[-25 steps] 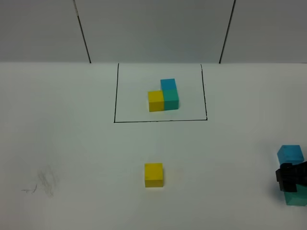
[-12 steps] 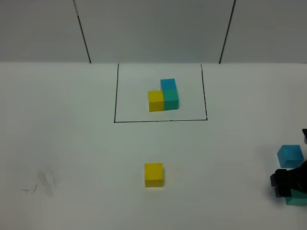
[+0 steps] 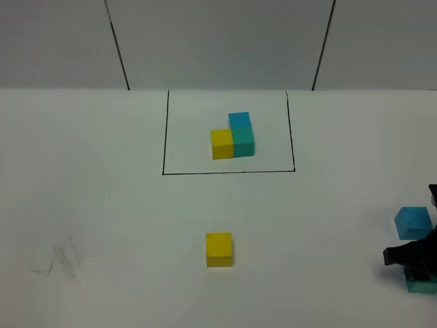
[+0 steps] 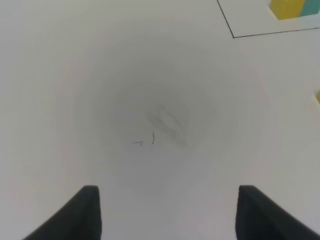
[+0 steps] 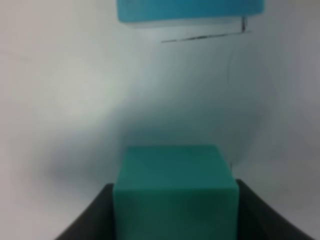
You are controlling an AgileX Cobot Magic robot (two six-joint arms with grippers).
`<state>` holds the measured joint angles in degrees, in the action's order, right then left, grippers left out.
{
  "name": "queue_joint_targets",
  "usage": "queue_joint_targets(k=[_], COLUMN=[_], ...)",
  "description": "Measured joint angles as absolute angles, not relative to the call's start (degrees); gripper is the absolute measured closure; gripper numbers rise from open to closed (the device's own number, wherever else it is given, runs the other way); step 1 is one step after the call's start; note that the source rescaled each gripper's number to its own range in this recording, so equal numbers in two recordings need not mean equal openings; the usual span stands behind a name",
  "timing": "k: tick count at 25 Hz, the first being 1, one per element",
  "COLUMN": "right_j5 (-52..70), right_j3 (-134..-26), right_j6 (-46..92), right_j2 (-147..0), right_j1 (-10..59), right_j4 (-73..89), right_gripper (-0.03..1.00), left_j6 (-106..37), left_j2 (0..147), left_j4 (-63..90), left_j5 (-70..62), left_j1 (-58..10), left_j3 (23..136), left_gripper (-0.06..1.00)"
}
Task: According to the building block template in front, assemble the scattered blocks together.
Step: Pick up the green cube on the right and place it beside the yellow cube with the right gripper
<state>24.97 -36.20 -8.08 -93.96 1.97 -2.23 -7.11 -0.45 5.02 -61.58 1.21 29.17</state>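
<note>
Right claw [image 5: 174,202] around teal-green cube [image 5: 175,167]

No legible text, label or number; only faint unreadable scribbles [image 3: 53,268] on the table [image 3: 102,205]

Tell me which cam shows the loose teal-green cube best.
Right wrist: the loose teal-green cube sits large and central between the fingers of the right pincer. Exterior high catches only a sliver under that pincer at the frame's right edge. Left wrist misses it.

Your left pincer [image 4: 169,212] hangs with its fingers spread wide; your right pincer [image 5: 175,210] sits low, fingers likewise apart.
</note>
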Motion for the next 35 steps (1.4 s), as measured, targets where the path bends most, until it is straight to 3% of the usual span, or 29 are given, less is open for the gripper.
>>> queue_joint_targets(k=[12,22,35], right_j5=[32.87,39.04,41.73], right_j3=[-36.6,-44.29,-58.47], right_j6=[-2.88,24.42,47.13], right_j2=[-86.6,-85.07,-99.48], right_j1=[5.82,13.89,24.35], right_j4=[0.0,4.47,4.71], right_gripper=[0.74,0.74,0.74], left_j6=[-7.11,-7.11,-7.06], left_j2=[-0.45,-0.45,-0.45], left_j4=[5.02,5.02,5.02], left_j5=[-61.58,-61.58,-61.58], left_j1=[1.21,1.21,1.21], left_j3=[29.17,29.17,29.17], left_gripper=[0.65,0.65,0.65])
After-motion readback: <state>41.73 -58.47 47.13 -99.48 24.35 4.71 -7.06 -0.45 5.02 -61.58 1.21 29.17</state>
